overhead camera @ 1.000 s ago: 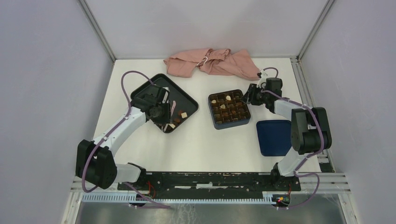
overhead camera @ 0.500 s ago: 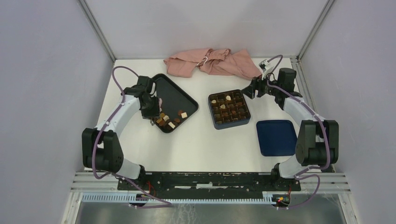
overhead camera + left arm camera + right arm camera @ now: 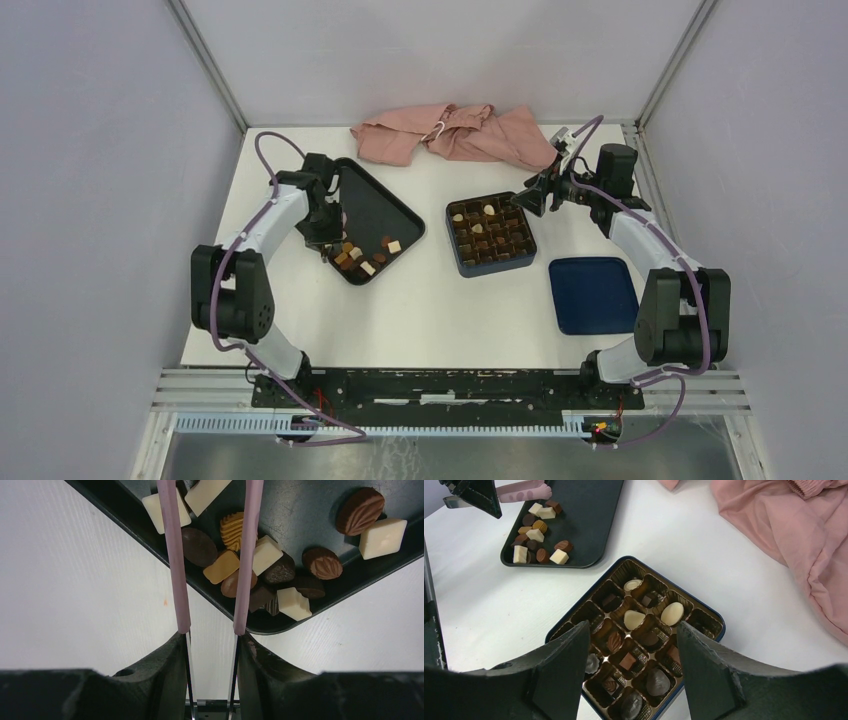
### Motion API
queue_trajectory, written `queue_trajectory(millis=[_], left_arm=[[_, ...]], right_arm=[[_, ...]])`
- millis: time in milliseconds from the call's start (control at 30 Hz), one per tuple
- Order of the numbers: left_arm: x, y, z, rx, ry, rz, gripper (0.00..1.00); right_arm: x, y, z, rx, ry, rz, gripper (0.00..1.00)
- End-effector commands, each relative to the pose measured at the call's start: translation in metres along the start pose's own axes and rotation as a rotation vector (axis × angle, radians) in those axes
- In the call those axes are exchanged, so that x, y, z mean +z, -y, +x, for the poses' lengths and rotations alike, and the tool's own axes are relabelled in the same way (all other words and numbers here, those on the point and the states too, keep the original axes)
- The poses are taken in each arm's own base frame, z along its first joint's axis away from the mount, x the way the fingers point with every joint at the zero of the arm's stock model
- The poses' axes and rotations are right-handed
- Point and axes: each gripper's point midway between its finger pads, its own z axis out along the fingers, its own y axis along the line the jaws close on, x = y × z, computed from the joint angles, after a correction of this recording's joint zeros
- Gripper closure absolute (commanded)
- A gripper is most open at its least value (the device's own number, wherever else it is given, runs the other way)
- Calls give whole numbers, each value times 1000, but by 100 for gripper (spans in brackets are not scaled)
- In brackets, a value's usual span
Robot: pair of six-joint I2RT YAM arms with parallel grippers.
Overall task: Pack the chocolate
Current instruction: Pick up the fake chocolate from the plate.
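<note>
Loose chocolate [image 3: 280,572] heaped in the near corner of the tray [image 3: 310,510]; more sits in cells of the box [image 3: 497,271]. Left gripper [image 3: 336,236] over the heap, fingers [image 3: 172,555] slightly apart, holding pink-tipped tongs; cannot tell whether they pinch anything. Right gripper [image 3: 631,630] above the box, jaws spread wide, empty.

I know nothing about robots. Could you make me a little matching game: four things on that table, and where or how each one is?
1 pink cloth
2 dark blue lid
3 black tray
4 dark blue box

a far edge, bunched up
b left side, loose chocolates in its near corner
c middle, gridded insert partly filled
d right side, lying flat

Pairs: 1-a, 2-d, 3-b, 4-c
</note>
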Motion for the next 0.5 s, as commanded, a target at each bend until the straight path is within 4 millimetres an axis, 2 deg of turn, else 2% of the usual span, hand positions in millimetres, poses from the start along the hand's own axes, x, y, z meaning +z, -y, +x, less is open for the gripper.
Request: queue_trajectory(millis=[0,467], left_arm=[[-5,-5,0,43,-25,-18,58],[7,-9,13,39,-88,-39,57]], right_arm=[[2,-6,-16,-61,31,-39,31],[5,-3,-8,-42,13,-48,31]])
